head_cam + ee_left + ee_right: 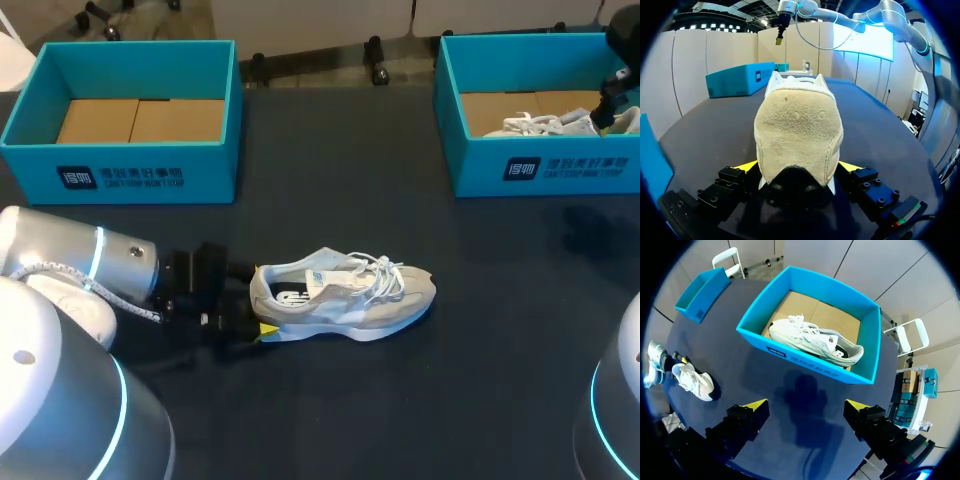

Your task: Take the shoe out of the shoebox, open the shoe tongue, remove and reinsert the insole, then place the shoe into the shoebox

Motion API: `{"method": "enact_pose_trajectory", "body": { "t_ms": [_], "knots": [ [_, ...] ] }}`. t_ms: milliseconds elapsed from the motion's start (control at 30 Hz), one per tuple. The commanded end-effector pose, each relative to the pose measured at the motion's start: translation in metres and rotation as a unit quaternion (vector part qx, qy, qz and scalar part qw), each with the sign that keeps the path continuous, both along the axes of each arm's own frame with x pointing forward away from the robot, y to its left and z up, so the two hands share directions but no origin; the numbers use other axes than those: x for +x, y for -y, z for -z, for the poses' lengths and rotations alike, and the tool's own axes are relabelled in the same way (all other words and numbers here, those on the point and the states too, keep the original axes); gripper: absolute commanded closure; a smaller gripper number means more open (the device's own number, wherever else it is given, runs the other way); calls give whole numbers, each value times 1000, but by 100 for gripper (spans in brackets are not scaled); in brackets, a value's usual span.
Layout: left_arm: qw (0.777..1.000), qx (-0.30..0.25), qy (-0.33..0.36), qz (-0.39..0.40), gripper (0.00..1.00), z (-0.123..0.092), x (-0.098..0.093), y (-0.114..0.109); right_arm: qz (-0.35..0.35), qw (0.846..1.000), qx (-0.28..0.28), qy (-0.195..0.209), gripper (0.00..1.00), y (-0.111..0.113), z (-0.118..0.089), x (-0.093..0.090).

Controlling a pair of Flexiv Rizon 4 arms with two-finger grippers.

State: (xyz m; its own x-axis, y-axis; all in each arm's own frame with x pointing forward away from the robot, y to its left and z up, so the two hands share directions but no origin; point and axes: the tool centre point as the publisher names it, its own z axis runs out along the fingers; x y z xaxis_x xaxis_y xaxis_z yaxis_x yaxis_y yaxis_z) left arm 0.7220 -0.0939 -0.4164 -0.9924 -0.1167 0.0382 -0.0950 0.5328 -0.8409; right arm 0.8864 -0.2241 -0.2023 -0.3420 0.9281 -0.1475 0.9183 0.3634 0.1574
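Observation:
A pale beige and white shoe (340, 295) lies on its sole mid-table, heel toward my left arm. My left gripper (258, 300) is open at table level, its yellow tips on either side of the suede heel (797, 135); in the left wrist view the gripper (798, 167) shows a tip close on each flank. My right gripper (805, 407) hangs open and empty high above the table just in front of the right shoebox (805, 362). In the head view it (608, 105) is a dark shape overlapping that box's (540, 165) far right corner.
A second white shoe (545, 124) lies inside the right shoebox, also seen from above (815, 340). The left shoebox (120, 175) at the back left holds only its cardboard floor. The table is dark cloth.

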Motion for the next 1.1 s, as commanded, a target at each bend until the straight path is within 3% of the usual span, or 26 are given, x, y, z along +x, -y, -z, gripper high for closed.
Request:
{"method": "enact_pose_trajectory", "body": {
  "t_ms": [33, 1100],
  "knots": [
    [1000, -2, 0, -2, 0, 1, 2, 5, 0, 1000, -1, 0, 0, 0, 0, 0],
    [1000, -9, -11, 25, 0, 7, 7, 24, 0, 1000, -1, 0, 0, 0, 0, 0]
  ]
}}
